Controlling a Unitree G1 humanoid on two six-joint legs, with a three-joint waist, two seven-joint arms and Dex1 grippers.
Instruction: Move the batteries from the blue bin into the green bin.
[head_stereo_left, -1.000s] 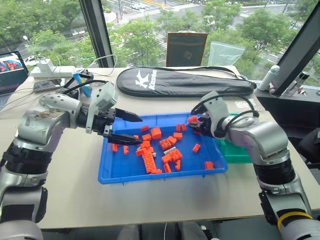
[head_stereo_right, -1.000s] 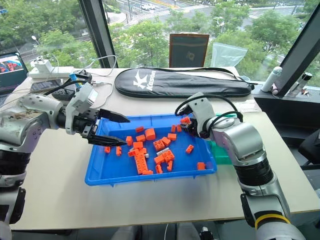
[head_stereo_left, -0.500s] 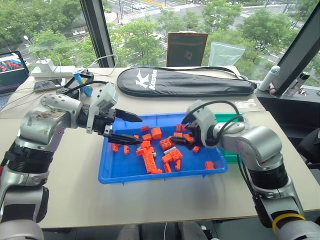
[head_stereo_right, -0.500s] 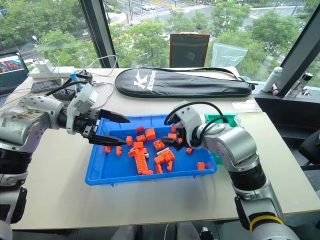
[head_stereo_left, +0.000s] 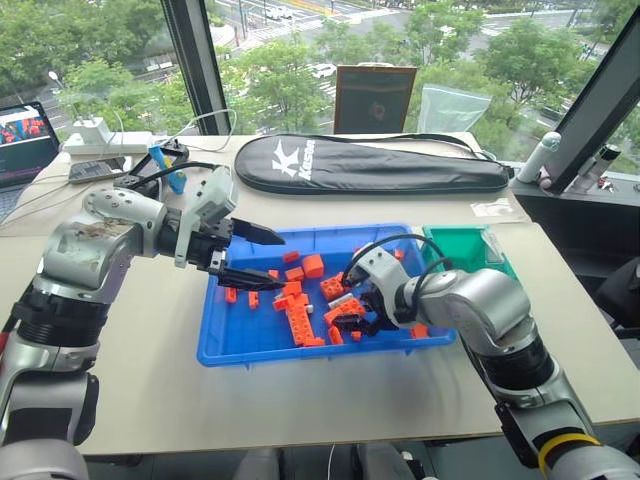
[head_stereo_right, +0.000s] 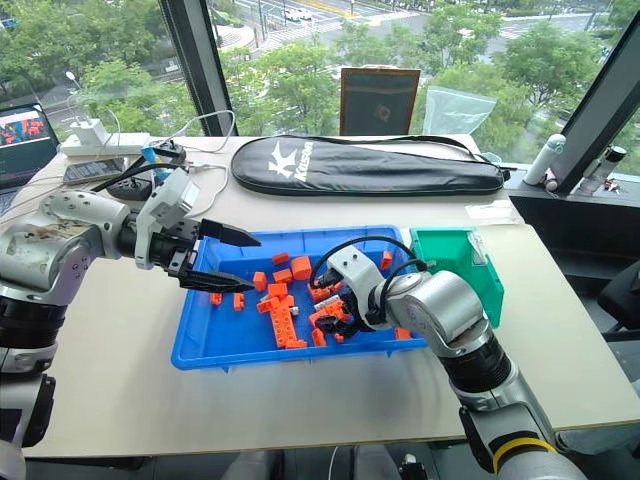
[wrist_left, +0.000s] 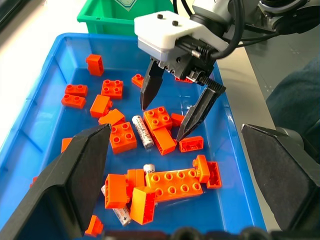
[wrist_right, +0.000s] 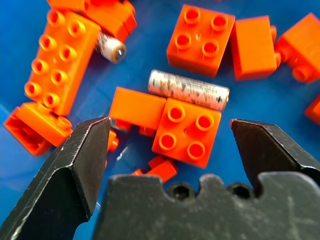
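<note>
Task barely begun, as judged from the layout. Both batteries lie in the blue bin (head_stereo_left: 225, 345) at centre frame: one battery (wrist_left: 142, 131) bare among the orange bricks (wrist_left: 122, 138), a second battery (wrist_left: 149, 169) partly buried under a long brick. The green bin (head_stereo_right: 487, 280), right of centre on the counter (head_stereo_left: 150, 390), appears empty, though its floor is only partly seen. The right end effector (wrist_left: 176, 116), jaws spread wide, hangs just above the bare battery and pinches nothing. The left end effector (head_stereo_left: 250, 254), likewise spread and empty, hovers over the tray's left end. A third silver end low in the left wrist view may belong to the buried battery; this cannot be settled.
</note>
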